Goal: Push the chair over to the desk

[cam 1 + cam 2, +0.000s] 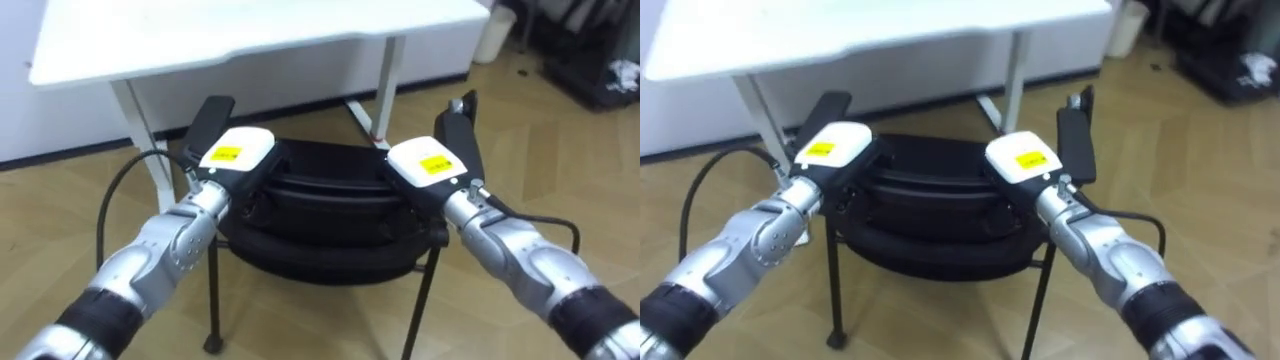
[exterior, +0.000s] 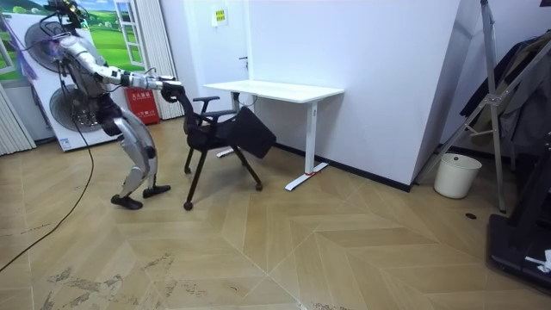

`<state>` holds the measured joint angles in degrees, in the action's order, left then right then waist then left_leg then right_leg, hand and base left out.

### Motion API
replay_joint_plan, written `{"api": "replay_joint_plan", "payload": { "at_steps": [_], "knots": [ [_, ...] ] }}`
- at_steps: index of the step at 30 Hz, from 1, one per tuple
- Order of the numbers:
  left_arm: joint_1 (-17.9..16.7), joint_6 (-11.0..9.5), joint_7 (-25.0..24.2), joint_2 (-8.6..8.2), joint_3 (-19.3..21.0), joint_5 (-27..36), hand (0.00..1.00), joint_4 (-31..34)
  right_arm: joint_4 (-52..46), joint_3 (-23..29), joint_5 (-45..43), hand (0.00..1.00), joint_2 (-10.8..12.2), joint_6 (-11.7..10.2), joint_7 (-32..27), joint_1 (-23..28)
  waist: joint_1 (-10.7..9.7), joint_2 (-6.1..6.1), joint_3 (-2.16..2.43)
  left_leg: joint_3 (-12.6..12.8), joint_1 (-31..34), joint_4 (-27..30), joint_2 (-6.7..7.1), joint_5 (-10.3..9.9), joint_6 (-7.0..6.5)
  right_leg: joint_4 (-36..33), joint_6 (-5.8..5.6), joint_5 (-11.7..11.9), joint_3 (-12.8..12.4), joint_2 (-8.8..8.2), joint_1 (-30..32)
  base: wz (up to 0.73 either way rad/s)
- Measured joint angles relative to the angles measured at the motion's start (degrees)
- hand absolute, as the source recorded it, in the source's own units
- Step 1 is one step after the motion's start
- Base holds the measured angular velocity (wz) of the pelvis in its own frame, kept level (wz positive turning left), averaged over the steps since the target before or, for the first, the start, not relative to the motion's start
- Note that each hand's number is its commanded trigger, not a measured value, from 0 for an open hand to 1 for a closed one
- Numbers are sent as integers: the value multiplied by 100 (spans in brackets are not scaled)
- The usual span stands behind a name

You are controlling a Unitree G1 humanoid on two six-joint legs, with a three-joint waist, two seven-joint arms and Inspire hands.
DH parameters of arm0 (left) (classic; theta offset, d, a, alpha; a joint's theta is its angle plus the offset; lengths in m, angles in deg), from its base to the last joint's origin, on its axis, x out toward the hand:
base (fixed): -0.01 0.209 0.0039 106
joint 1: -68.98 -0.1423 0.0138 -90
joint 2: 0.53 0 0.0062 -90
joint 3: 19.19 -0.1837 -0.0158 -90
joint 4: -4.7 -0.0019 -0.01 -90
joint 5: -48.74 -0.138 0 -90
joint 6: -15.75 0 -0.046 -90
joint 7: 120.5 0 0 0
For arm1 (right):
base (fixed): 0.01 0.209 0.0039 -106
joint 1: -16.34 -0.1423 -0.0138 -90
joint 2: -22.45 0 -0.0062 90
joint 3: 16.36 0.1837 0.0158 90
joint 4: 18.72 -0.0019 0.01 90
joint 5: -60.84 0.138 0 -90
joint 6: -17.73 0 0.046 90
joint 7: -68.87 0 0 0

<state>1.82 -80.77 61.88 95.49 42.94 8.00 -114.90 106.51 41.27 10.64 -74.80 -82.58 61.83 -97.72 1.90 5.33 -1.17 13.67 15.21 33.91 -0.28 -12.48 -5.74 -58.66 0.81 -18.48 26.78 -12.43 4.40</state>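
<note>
Press evenly through left hand (image 1: 236, 155) and right hand (image 1: 430, 163), both atop the backrest (image 1: 320, 188) of the chair (image 1: 320, 250) facing the table (image 1: 250, 40), fingers hidden beyond that backrest and impossible to judge, steering straight under the table.

Toward the lower corners of the eye views, both forearms are gleaming in rounded silver metal, narrowing to ringed wrists and giving way to black ribbed sleeves at the bottom edge. The left hand (image 1: 236, 152) and the right hand (image 1: 428, 163) are each wearing a white, rounded-square back cover with a yellow label, and thin black cables are looping beside the wrists. At the upper left of the room view, the body is showing silver-grey limbs with dark joints and black feet.
</note>
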Motion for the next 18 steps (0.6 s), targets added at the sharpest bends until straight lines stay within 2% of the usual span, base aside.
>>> {"api": "replay_joint_plan", "payload": {
  "at_steps": [1, 2, 3, 4, 6, 8, 9, 10, 11, 12, 13, 15, 16, 17, 18],
  "knots": [
    [29, -5, -29, 42, -22, -15, 100, -9, 37, 0, 30, 100, 27, 13, 2, 8, -15, -41, -24, -259, -83, 9, 3, -47, 8, -242, -29, 458, -69, 62, 113, 48],
    [37, -15, -37, 75, -45, -15, 100, -16, 67, -1, 31, 100, 50, 28, -4, 16, -11, -80, -46, -366, -132, 4, -12, -74, 20, -356, -73, 552, -135, 81, 213, 32],
    [36, -44, -45, 144, -50, -9, 100, -22, 105, -7, 28, 100, 125, 30, -13, 20, 24, -89, -59, -477, -200, -1, -10, -140, 37, -545, -154, 434, -384, 122, 447, 14],
    [39, -79, -48, 177, -40, -1, 100, -26, 102, -20, 29, 100, 156, 31, -40, 20, 96, -129, -93, -544, -254, 26, -16, -210, 62, -615, -173, 235, -619, 110, 715, 13],
    [77, -80, -60, 179, -29, -1, 100, -55, 76, -18, 29, 100, 165, 35, -42, 16, 147, -142, -110, -692, -291, 81, -15, -292, 96, -443, -181, 103, -849, 12, 1127, 43],
    [138, -138, -77, 191, -37, -1, 100, -131, 83, -17, 17, 100, 174, 38, -43, 13, 135, -175, -139, -901, -308, 202, -21, -418, 176, 173, -209, 91, -1005, -90, 1380, 58],
    [140, -146, -80, 199, -37, -8, 100, -138, 90, -18, 15, 100, 191, 34, -41, 20, 130, -137, -165, -1056, -359, 232, -23, -482, 259, 902, -257, 127, -1102, -157, 1384, 64],
    [141, -176, -84, 231, -50, -15, 100, -138, 92, -19, 15, 100, 218, 33, -41, 27, 136, -95, -161, -1157, -388, 277, -62, -553, 357, 1707, -327, 256, -1216, -169, 1329, 62],
    [142, -195, -87, 255, -42, -15, 100, -134, 80, -18, 17, 100, 224, 30, -40, 27, 152, -76, -153, -1167, -386, 337, -114, -604, 418, 2080, -379, 358, -1271, -156, 1302, 59],
    [146, -235, -87, 294, -16, -11, 100, -132, 47, -15, 21, 100, 226, 28, -40, 15, 177, -55, -127, -1239, -368, 538, -249, -746, 562, 2294, -418, 706, -1205, -123, 1234, 38],
    [130, -286, -87, 319, 37, -11, 100, -136, 43, -13, 20, 100, 255, 48, -26, -9, 272, -92, -133, -1180, -364, 656, -433, -850, 750, 2257, -231, 809, -1164, 37, 1143, 29],
    [115, -285, -83, 315, 101, -18, 100, -99, 46, -13, 9, 100, 244, 52, 56, -121, 447, -209, -95, -1152, -392, 597, -668, -901, 909, 2270, -54, 714, -1096, 247, 1133, -4],
    [114, -276, -73, 321, 160, -18, 100, -74, 64, -17, -4, 100, 259, 67, 99, -222, 506, -216, -94, -1153, -420, 428, -725, -840, 1011, 2333, 9, 701, -1055, 304, 1144, -5],
    [113, -261, -59, 321, 176, -19, 100, -57, 65, -19, -35, 100, 266, 81, 105, -255, 508, -216, -94, -1153, -443, 325, -745, -800, 1038, 2372, 22, 713, -1010, 309, 1129, 16],
    [110, -203, -53, 321, 179, -19, 100, -6, 64, -21, -94, 100, 271, 88, 105, -299, 487, -227, -89, -1150, -494, 128, -797, -683, 1112, 2472, 91, 731, -925, 336, 1075, 25]
  ]
}}
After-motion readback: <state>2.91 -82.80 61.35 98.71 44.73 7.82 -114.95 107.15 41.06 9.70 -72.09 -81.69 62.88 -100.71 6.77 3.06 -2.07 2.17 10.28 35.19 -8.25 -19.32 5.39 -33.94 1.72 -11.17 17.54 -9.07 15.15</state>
